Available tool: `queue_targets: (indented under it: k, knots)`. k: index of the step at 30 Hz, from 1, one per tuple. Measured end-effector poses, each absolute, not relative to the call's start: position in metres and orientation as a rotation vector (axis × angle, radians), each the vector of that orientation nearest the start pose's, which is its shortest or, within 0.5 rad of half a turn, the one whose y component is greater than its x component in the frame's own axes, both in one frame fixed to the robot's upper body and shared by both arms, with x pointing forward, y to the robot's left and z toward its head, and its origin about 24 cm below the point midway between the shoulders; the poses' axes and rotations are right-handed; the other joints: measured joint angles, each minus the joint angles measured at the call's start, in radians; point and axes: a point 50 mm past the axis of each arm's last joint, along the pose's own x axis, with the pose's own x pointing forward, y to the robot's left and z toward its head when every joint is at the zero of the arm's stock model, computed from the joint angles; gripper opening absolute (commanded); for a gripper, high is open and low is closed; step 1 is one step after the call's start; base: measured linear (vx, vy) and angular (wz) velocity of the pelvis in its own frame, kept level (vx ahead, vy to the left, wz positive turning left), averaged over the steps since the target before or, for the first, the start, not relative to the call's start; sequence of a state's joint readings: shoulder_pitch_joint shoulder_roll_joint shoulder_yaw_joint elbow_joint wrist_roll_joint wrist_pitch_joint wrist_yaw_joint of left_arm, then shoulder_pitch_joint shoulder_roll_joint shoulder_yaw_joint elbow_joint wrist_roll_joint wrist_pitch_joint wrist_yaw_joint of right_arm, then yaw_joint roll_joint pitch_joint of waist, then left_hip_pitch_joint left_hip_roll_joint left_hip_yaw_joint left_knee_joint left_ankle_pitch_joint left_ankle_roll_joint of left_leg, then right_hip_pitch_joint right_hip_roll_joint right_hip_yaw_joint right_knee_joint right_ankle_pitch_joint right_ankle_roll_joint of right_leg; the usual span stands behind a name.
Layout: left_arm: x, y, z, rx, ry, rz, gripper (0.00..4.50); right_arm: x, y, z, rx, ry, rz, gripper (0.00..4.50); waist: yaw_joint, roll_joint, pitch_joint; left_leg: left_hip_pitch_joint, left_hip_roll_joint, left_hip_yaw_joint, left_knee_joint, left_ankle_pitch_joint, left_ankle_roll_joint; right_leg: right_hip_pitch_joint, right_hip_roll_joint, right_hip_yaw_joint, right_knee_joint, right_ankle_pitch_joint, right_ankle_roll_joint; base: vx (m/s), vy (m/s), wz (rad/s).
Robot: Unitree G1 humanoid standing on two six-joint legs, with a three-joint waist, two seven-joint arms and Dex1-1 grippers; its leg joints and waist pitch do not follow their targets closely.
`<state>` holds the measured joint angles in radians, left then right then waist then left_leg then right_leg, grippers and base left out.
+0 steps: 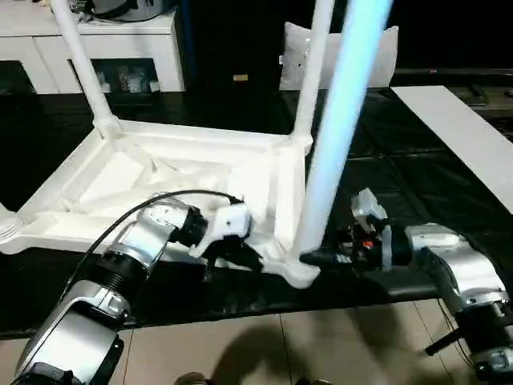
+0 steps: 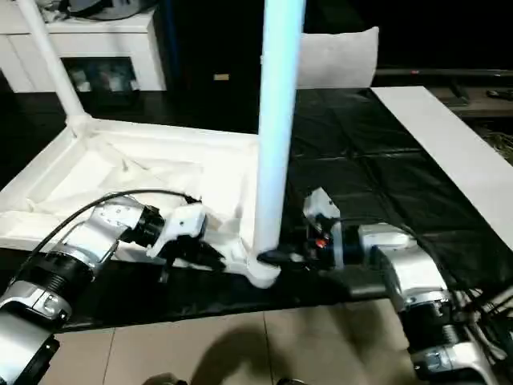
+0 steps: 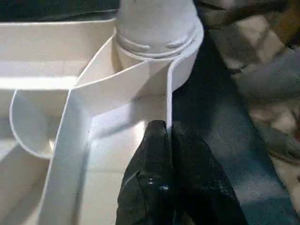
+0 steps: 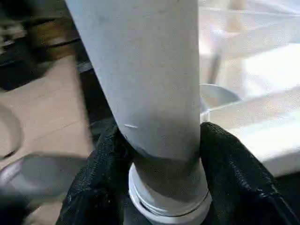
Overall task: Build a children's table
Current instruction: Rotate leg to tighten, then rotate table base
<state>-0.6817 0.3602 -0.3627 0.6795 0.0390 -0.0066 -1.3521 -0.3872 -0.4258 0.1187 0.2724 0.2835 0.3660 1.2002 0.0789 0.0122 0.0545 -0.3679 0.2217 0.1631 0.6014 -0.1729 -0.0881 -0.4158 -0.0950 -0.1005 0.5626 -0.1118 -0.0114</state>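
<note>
1. Right wrist view: right gripper (image 4: 161, 173) clamped around long round white plastic leg (image 4: 145, 79), upright in near corner socket (image 1: 298, 269).
2. Left gripper (image 3: 171, 159) pinched shut on rim of upturned white ribbed tabletop (image 1: 160, 180) on black mat (image 1: 401, 160).
3. Next, likely: seat leg fully, keeping it vertical.

The near leg (image 1: 333, 136) runs out of the top edge, its upper end unseen. The far-left leg (image 1: 80, 60) is cut off likewise. The tabletop (image 1: 120, 180) loses its left corner at the picture's edge, and the left gripper (image 1: 240, 255) hides part of its near rim.
</note>
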Motion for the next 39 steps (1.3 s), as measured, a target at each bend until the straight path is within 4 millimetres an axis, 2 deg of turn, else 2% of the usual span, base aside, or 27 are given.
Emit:
queue_targets:
  k: [2,5,7,8,10,11,12,13,14,15,16,17,18,19,20,23,25,28,31,36,38,39]
  knots:
    - [0.324,0.12,0.058,0.468,0.468,-1.448,0.0,0.294,-0.153,0.062,0.022,0.345,1.119,1.92,-0.027,0.001,0.0,-0.001,0.001,-0.002,0.0,0.0,0.0,0.001,-0.001,-0.008,-0.007,0.0,0.0,0.0,0.0,0.0]
    - [0.333,0.109,0.057,0.437,0.467,-1.328,0.0,0.305,-0.147,0.061,0.053,0.326,0.918,1.92,-0.061,0.009,0.004,0.0,0.004,-0.017,-0.001,0.0,0.0,0.013,-0.002,-0.035,-0.034,0.0,0.0,0.0,0.0,0.0]
    - [0.34,0.1,0.058,0.413,0.463,-1.238,0.0,0.315,-0.14,0.063,0.058,0.318,0.769,1.91,-0.086,0.018,0.01,0.0,0.008,-0.029,-0.002,0.0,0.0,0.022,-0.011,-0.059,-0.049,0.0,0.0,0.0,0.0,0.0]
    - [0.342,0.095,0.058,0.409,0.459,-1.215,0.0,0.318,-0.14,0.064,0.059,0.317,0.723,1.91,-0.095,0.02,0.011,0.0,0.01,-0.03,-0.002,0.0,0.0,0.024,-0.015,-0.063,-0.05,0.0,0.0,0.0,0.0,0.0]
    - [0.345,0.082,0.056,0.386,0.445,-1.148,0.0,0.323,-0.137,0.064,0.084,0.316,0.61,1.91,-0.106,0.021,0.013,0.006,0.003,-0.028,-0.003,-0.001,0.0,0.026,-0.018,-0.06,-0.048,0.0,0.0,0.0,0.0,0.0]
    - [0.346,0.076,0.055,0.374,0.437,-1.114,0.0,0.326,-0.136,0.064,0.087,0.313,0.555,1.91,-0.109,0.023,0.014,0.008,0.001,-0.023,-0.003,-0.001,-0.001,0.025,-0.019,-0.067,-0.05,0.0,0.0,0.0,0.0,0.0]
    - [0.348,0.071,0.055,0.369,0.43,-1.088,0.0,0.329,-0.134,0.066,0.083,0.309,0.514,1.91,-0.114,0.027,0.016,0.007,0.002,-0.022,-0.002,-0.002,-0.002,0.028,-0.024,-0.082,-0.055,0.0,0.0,0.0,0.0,0.0]
    - [0.35,0.064,0.057,0.359,0.42,-1.058,0.0,0.332,-0.133,0.069,0.08,0.299,0.465,1.91,-0.125,0.032,0.018,0.002,0.005,-0.026,-0.003,-0.003,-0.002,0.03,-0.035,-0.107,-0.062,0.0,0.0,0.0,0.0,0.0]
    - [0.351,0.06,0.058,0.353,0.412,-1.045,0.0,0.334,-0.133,0.07,0.081,0.29,0.433,1.91,-0.127,0.036,0.02,-0.001,0.013,-0.032,-0.004,-0.003,-0.002,0.032,-0.033,-0.109,-0.065,0.0,0.0,0.0,0.0,0.0]
    - [0.35,0.056,0.058,0.345,0.407,-1.038,0.0,0.335,-0.133,0.07,0.089,0.284,0.409,1.91,-0.128,0.035,0.022,-0.002,0.013,-0.033,-0.003,-0.003,-0.002,0.031,-0.032,-0.102,-0.057,-0.001,0.001,0.0,0.0,0.0]
    - [0.35,0.053,0.058,0.339,0.406,-1.032,0.0,0.335,-0.133,0.069,0.091,0.281,0.391,2.47,-0.132,0.032,0.023,0.005,0.009,-0.03,-0.002,-0.004,-0.003,0.029,-0.032,-0.089,-0.047,0.0,0.0,0.0,0.0,0.0]
    - [0.35,0.051,0.058,0.335,0.403,-1.026,0.0,0.335,-0.133,0.07,0.09,0.274,0.382,2.61,-0.133,0.029,0.023,0.011,-0.006,-0.022,-0.002,-0.009,-0.005,0.024,-0.034,-0.076,-0.036,0.0,0.0,0.06,0.013,0.08]
    - [0.35,0.051,0.058,0.334,0.401,-1.025,0.0,0.335,-0.132,0.07,0.093,0.265,0.383,2.61,-0.13,0.03,0.022,0.012,-0.01,-0.022,-0.004,-0.011,-0.006,0.019,-0.038,-0.076,-0.032,0.0,0.0,0.071,0.012,-0.05]
    - [0.351,0.051,0.06,0.333,0.396,-1.023,0.0,0.336,-0.131,0.071,0.095,0.251,0.383,2.82,-0.127,0.031,0.021,0.001,-0.011,-0.025,-0.006,-0.011,-0.006,0.012,-0.038,-0.078,-0.03,0.0,0.0,0.071,0.012,-0.05]
    - [0.351,0.051,0.061,0.335,0.392,-1.022,0.0,0.336,-0.131,0.071,0.096,0.245,0.38,2.97,-0.126,0.031,0.021,-0.004,-0.01,-0.028,-0.007,-0.011,-0.006,0.01,-0.036,-0.077,-0.03,0.0,0.0,0.065,-0.03,-0.04]
    - [0.353,0.051,0.063,0.345,0.38,-1.021,0.0,0.336,-0.131,0.073,0.094,0.227,0.386,3.15,-0.116,0.031,0.02,-0.005,-0.012,-0.028,-0.007,-0.013,-0.006,0.005,-0.034,-0.069,-0.02,0.002,-0.003,0.062,-0.021,0.05]
    - [0.353,0.054,0.065,0.367,0.364,-1.031,0.0,0.331,-0.136,0.073,0.073,0.205,0.392,3.41,-0.097,0.03,0.019,-0.006,-0.012,-0.027,-0.007,-0.014,-0.003,-0.001,-0.032,-0.06,-0.012,0.003,-0.003,0.061,-0.016,0.03]
    - [0.354,0.06,0.066,0.388,0.346,-1.042,0.0,0.322,-0.14,0.067,0.049,0.2,0.429,3.6,-0.077,0.029,0.018,-0.005,-0.013,-0.023,-0.008,-0.016,-0.002,-0.009,-0.031,-0.052,0.001,0.002,-0.002,0.019,-0.008,0.0]
    - [0.354,0.063,0.066,0.424,0.321,-1.058,0.0,0.311,-0.149,0.061,0.016,0.197,0.481,3.93,-0.064,0.03,0.018,-0.006,-0.012,-0.022,-0.009,-0.016,-0.002,-0.013,-0.03,-0.05,0.003,0.002,-0.002,0.0,0.0,0.0]
    - [0.354,0.072,0.065,0.433,0.315,-1.053,0.0,0.295,-0.163,0.062,0.007,0.18,0.554,4.37,-0.06,0.029,0.018,-0.005,-0.013,-0.018,-0.006,-0.016,-0.002,-0.014,-0.03,-0.046,0.003,0.0,0.001,0.0,0.0,0.0]
    - [0.352,0.074,0.064,0.411,0.327,-1.063,0.43,0.288,-0.168,0.065,0.005,0.163,0.593,4.48,-0.057,0.029,0.018,-0.004,-0.013,-0.016,-0.004,-0.016,-0.002,-0.014,-0.03,-0.045,0.002,0.0,0.001,0.0,0.0,0.0]
    - [0.352,0.074,0.064,0.398,0.329,-1.068,0.43,0.286,-0.169,0.067,0.006,0.158,0.607,4.48,-0.057,0.029,0.019,-0.005,-0.013,-0.016,-0.003,-0.016,-0.003,-0.014,-0.03,-0.044,0.002,0.0,0.001,0.0,0.0,0.0]
